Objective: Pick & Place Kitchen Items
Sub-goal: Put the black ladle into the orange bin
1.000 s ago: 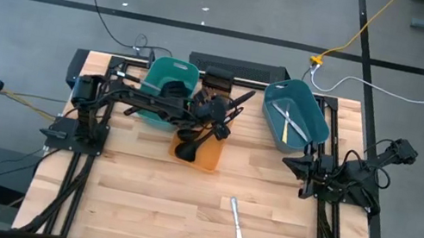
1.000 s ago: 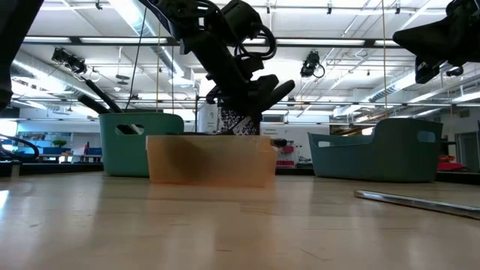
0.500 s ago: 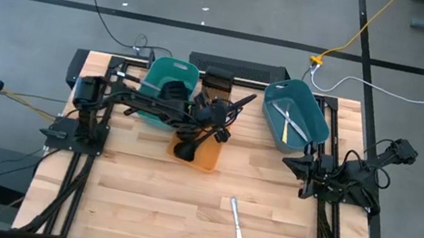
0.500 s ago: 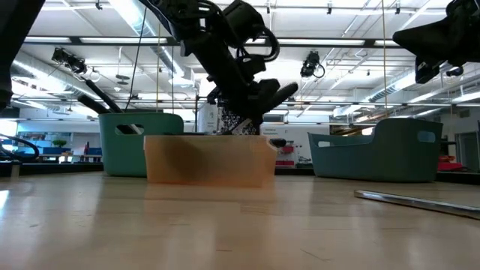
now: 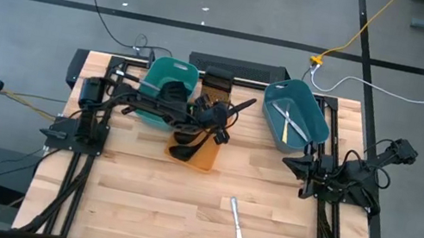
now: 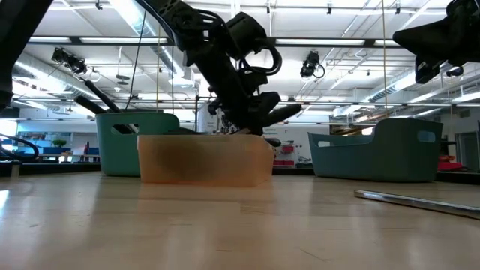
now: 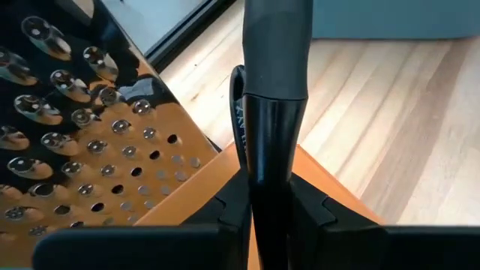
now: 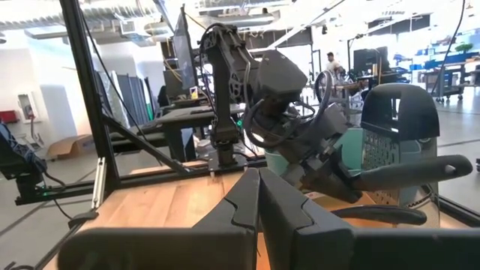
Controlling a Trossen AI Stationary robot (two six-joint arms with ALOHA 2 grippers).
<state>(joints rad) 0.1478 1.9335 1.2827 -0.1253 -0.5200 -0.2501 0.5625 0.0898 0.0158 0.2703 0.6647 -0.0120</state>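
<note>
Wooden table point(image 5: 136, 202): we find the left gripper point(image 5: 210, 119) clenched on a black utensil handle point(image 7: 274, 97) over the orange tub point(image 5: 206, 160), which already holds ladles. Right gripper point(image 5: 308, 167) clenched, holding nothing, waiting at the right edge. One silver knife point(image 5: 238, 228) remains unsorted.

Both arms are dark, near-black, built of slim tubular links joined by bulkier rounded joint housings. The left arm point(image 5: 149, 104) carries looping black cables along its links, and its wrist shows as a chunky block in the low view. The right arm point(image 5: 342, 177) has the same matte black finish, with cables bundled around its joints. Each sits on a black base plate at a side edge of the surface. The fingers point(image 8: 259, 202) are smooth, flat, dark plastic wedges
</note>
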